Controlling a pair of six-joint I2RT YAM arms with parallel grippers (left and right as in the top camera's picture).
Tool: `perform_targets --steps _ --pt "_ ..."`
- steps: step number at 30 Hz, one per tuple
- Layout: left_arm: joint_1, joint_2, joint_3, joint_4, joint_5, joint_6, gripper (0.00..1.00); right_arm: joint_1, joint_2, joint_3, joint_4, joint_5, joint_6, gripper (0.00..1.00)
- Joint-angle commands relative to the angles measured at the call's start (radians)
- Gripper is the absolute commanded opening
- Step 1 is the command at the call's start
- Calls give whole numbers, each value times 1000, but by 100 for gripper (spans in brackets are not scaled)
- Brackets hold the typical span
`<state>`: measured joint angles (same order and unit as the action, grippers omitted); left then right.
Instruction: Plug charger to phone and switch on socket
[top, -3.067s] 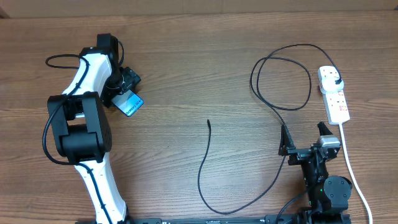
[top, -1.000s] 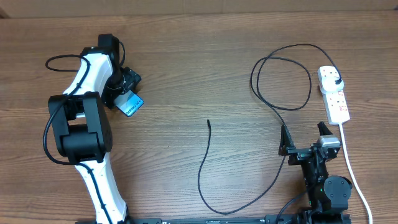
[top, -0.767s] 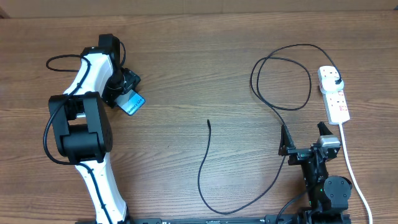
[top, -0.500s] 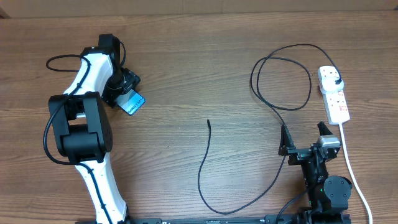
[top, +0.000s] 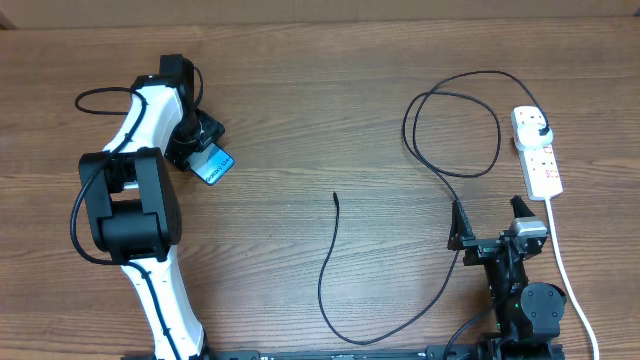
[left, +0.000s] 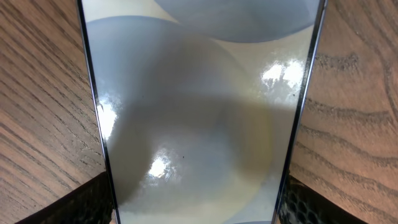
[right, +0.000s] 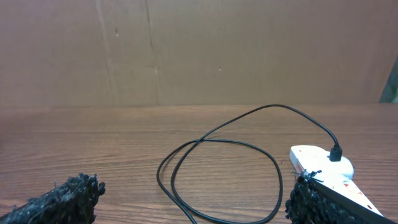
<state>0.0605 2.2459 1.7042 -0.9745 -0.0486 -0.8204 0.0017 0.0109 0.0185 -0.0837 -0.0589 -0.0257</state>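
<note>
The phone (top: 212, 166), with a cyan-blue screen, is at the left of the table, held in my left gripper (top: 201, 148). In the left wrist view the phone's glossy screen (left: 199, 106) fills the frame between my left gripper's (left: 194, 208) two fingers, which are shut on its edges. The charger cable (top: 452, 172) loops at the right. Its free tip (top: 335, 197) lies mid-table and its black plug (top: 541, 129) sits in the white socket strip (top: 538, 158). My right gripper (top: 489, 222) is open and empty, close to the strip. The right wrist view shows the cable loop (right: 219, 142), the strip (right: 314, 160) and my right gripper (right: 186, 202).
The strip's thick white cord (top: 565, 275) runs down the right side past my right arm. A brown cardboard wall (right: 199, 50) stands behind the table. Bare wood lies between the phone and the cable tip.
The phone in my left gripper has shifted slightly to the right and turned a little. The right arm, the cable and the strip have not moved.
</note>
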Motion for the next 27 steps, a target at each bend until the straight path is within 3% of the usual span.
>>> perform_targets --steps 1,6,13,14,18,19,27 --pt "-9 73 -42 -4 23 -14 75 5 -8 -10 2 13 2 100" --pt "-9 73 -42 -4 23 -14 73 5 -8 -11 2 13 2 100" --pt "-9 73 -42 -5 24 -14 53 5 -8 -11 2 13 2 100" --pt "-9 73 -42 -5 24 -14 48 5 -8 -10 2 13 2 100" --pt "-8 73 -42 -4 23 -14 10 5 -8 -10 2 13 2 100" --pt "-8 73 -42 -3 23 -14 4 5 -8 -10 2 13 2 100" --pt "-8 69 -36 -14 27 -14 4 5 -8 -11 2 13 2 100"
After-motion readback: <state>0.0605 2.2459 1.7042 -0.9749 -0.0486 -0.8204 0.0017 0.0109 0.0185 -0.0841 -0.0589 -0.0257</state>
